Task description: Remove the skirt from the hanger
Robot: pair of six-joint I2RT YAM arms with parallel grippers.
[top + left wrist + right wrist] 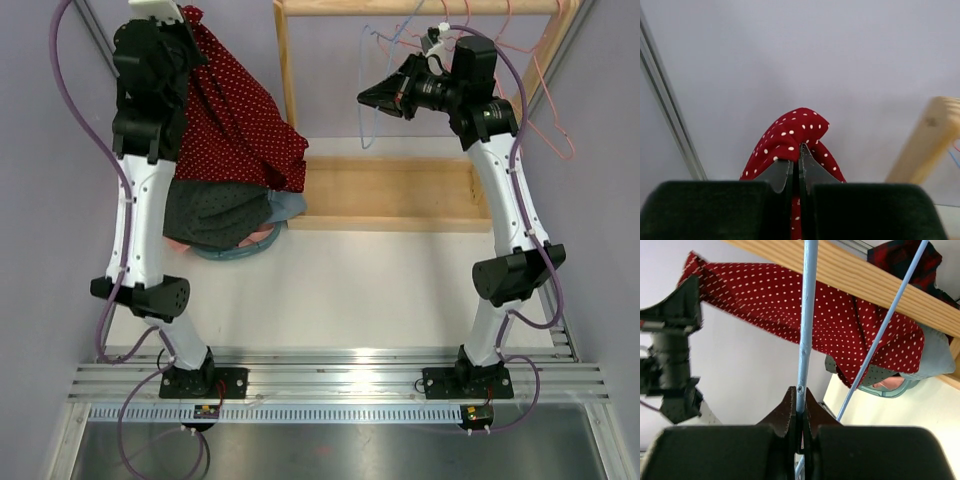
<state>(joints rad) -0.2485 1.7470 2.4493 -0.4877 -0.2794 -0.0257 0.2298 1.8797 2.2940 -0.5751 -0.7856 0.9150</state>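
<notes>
The left tool (799, 150) is clenched on a fold of the one skirt (795, 127), red with white dots, which bulges up just past the fingertips in the left wrist view. The right tool (800, 402) is pinched shut on the thin wire of the single blue hanger (807, 315); two blue strands run up from the tips and spread apart toward the top of that frame. From above, two arms and two tools show. The left one is at the upper left of the frame with the skirt (235, 120) hanging from it in a broad drape. The right tool (375, 97) sits at upper centre, holding the blue hanger (368, 90). That hanger is apart from the skirt, with the left post of the one wooden rack (400, 195) between them. More wire hangers, pink (550, 110), hang at the rack's upper right; they overlap too much to count. Below the skirt's hem, on the pale counter (350, 290), stands one round teal basin (235, 254). It holds a heap of clothes: a dark grey dotted piece (215, 215) on top, a light blue piece (290, 205) at the right edge and a strip of pink (255, 238) at the rim. The skirt's lower edge lies over this heap.
</notes>
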